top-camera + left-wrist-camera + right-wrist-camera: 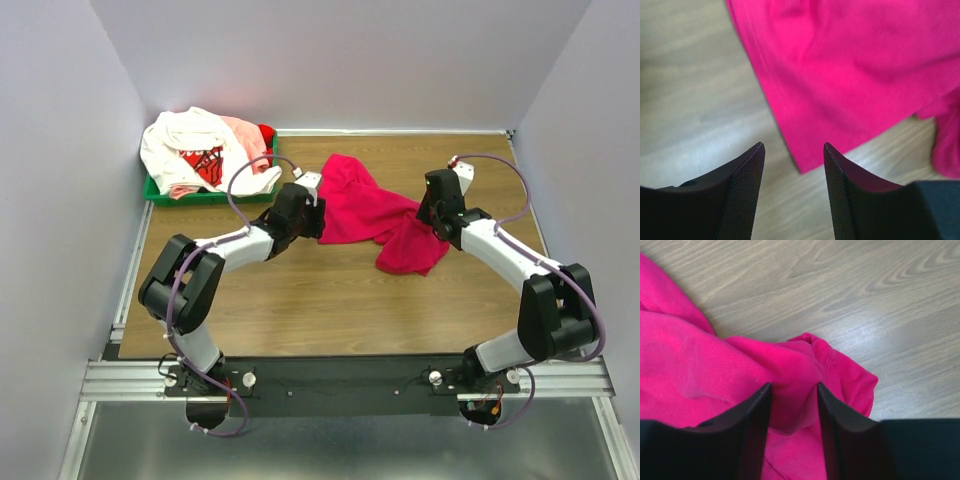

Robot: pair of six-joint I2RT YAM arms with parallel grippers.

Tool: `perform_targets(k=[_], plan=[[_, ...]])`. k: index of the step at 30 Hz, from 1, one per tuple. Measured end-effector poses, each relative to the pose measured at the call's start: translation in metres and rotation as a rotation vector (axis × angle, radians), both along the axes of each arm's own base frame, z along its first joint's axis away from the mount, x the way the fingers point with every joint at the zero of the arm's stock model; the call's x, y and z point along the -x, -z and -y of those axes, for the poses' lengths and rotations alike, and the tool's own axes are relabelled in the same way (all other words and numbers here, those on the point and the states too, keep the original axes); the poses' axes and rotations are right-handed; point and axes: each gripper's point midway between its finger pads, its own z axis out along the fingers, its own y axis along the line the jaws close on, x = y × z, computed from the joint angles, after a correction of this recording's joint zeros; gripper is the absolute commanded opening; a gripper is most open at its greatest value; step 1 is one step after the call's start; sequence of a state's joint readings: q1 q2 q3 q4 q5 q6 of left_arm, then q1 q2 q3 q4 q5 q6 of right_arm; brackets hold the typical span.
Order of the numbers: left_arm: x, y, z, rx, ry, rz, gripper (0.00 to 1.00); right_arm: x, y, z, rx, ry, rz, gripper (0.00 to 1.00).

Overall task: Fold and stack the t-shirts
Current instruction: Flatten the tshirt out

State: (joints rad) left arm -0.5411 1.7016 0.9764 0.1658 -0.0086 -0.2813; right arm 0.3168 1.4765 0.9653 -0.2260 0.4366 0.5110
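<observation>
1. The magenta-red t-shirt (375, 215) lay crumpled and unfolded on the wooden table (330, 310), to the right of the green tray (160, 192) and apart from it.
2. Its edge nearest the tray was fairly flat, while the end farthest from the tray was bunched into thick folds.
3. The left gripper (792, 146) sat at the tray-side edge of the shirt, between tray and cloth. Its jaws were spread and held nothing, and a corner of the hem lay on the wood under the gap between them.
4. The right gripper (793, 386) was on the side of the shirt away from the tray. Its fingers stood apart, astride a raised fold of the magenta cloth that filled the gap between them.
5. In the tray itself a white t-shirt with a red printed graphic (190, 145) was heaped loosely and spilled over the rim.
6. A pale pink t-shirt (243, 130) and a red t-shirt (266, 133) showed at the tray's right end, partly under the white one.
</observation>
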Motion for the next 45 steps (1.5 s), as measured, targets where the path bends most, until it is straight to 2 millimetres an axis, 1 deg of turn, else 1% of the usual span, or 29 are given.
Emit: perform_targets(k=[1, 2, 4, 7, 11, 13, 17, 20, 23, 24, 25, 27, 28, 29, 32, 35, 38, 40, 42, 43, 44, 45], plan=[[0.005, 0.008, -0.002, -0.014, -0.001, -0.017, 0.58, 0.0, 0.0, -0.001, -0.005, -0.002, 0.001, 0.61], [0.01, 0.017, -0.003, -0.028, -0.002, -0.039, 0.58, 0.0, 0.0, -0.001, -0.009, -0.003, 0.001, 0.64], [0.014, 0.031, -0.006, -0.054, -0.011, -0.069, 0.58, 0.001, -0.001, -0.002, -0.015, -0.008, 0.004, 0.68], [0.013, 0.042, -0.009, -0.077, -0.026, -0.091, 0.58, 0.004, -0.004, -0.004, -0.027, -0.018, 0.01, 0.7], [0.013, 0.052, -0.007, -0.093, -0.03, -0.111, 0.58, 0.011, -0.012, -0.003, -0.039, -0.024, 0.034, 0.72], [0.014, 0.056, -0.002, -0.096, -0.02, -0.118, 0.58, 0.014, -0.014, -0.002, -0.041, -0.024, 0.041, 0.72], [0.019, 0.057, 0.012, -0.096, 0.008, -0.118, 0.58, 0.017, -0.018, -0.001, -0.045, -0.025, 0.054, 0.73], [0.022, 0.059, 0.016, -0.1, 0.017, -0.12, 0.57, 0.018, -0.018, 0.0, -0.045, -0.025, 0.056, 0.73], [0.022, 0.062, 0.016, -0.108, 0.009, -0.123, 0.48, 0.021, -0.017, 0.0, -0.045, -0.025, 0.055, 0.74], [0.021, 0.062, 0.015, -0.112, 0.004, -0.121, 0.42, 0.022, -0.018, 0.001, -0.046, -0.025, 0.057, 0.74], [0.02, 0.062, 0.014, -0.116, -0.004, -0.119, 0.28, 0.023, -0.019, 0.001, -0.047, -0.025, 0.061, 0.75], [0.018, 0.064, 0.012, -0.126, -0.015, -0.119, 0.15, 0.024, -0.024, 0.001, -0.051, -0.025, 0.075, 0.75], [0.017, 0.065, 0.011, -0.128, -0.023, -0.117, 0.05, 0.024, -0.027, 0.002, -0.054, -0.025, 0.083, 0.75], [0.016, 0.065, 0.01, -0.13, -0.029, -0.116, 0.0, 0.024, -0.029, 0.002, -0.056, -0.025, 0.091, 0.76], [0.014, 0.064, 0.01, -0.135, -0.036, -0.11, 0.0, 0.026, -0.037, 0.002, -0.062, -0.026, 0.111, 0.79], [0.013, 0.063, 0.009, -0.143, -0.038, -0.112, 0.0, 0.028, -0.037, 0.003, -0.06, -0.028, 0.114, 0.8], [0.011, 0.051, -0.001, -0.141, -0.055, -0.109, 0.0, 0.033, -0.034, 0.004, -0.058, -0.036, 0.111, 0.8], [0.004, 0.024, -0.014, -0.112, -0.089, -0.073, 0.0, 0.038, -0.029, 0.005, -0.059, -0.04, 0.103, 0.8], [-0.007, -0.032, -0.034, -0.041, -0.143, 0.025, 0.0, 0.043, -0.025, 0.004, -0.063, -0.048, 0.095, 0.8], [-0.01, -0.052, -0.042, -0.017, -0.163, 0.064, 0.0, 0.046, -0.021, 0.004, -0.065, -0.053, 0.087, 0.8], [-0.012, -0.086, -0.053, 0.026, -0.189, 0.131, 0.0, 0.048, -0.019, 0.004, -0.068, -0.059, 0.083, 0.8], [-0.013, -0.108, -0.062, 0.052, -0.211, 0.177, 0.0, 0.05, -0.015, 0.001, -0.076, -0.071, 0.073, 0.8]])
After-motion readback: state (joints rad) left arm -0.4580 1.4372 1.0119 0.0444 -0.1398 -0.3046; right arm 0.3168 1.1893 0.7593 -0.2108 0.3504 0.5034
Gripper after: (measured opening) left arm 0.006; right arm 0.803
